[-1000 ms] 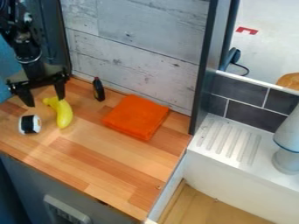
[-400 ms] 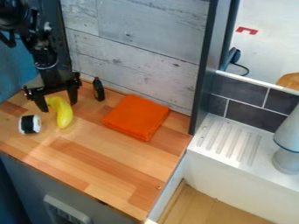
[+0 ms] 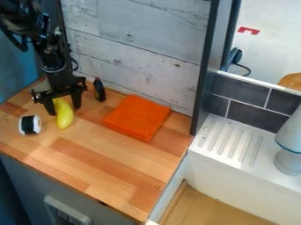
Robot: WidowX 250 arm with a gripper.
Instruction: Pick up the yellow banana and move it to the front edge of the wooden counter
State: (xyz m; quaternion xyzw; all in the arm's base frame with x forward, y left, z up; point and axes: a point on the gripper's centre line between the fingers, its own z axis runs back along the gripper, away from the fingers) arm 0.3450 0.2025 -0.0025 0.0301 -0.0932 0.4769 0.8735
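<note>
Near the black-and-white roll, my pincer stands open around the banana on the counter — lining up, I judge, so the next move calls for settling, then closing evenly.

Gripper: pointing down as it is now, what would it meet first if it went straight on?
Probably the upper end of the yellow banana, between the gripper's open fingers; depth is unclear.
</note>
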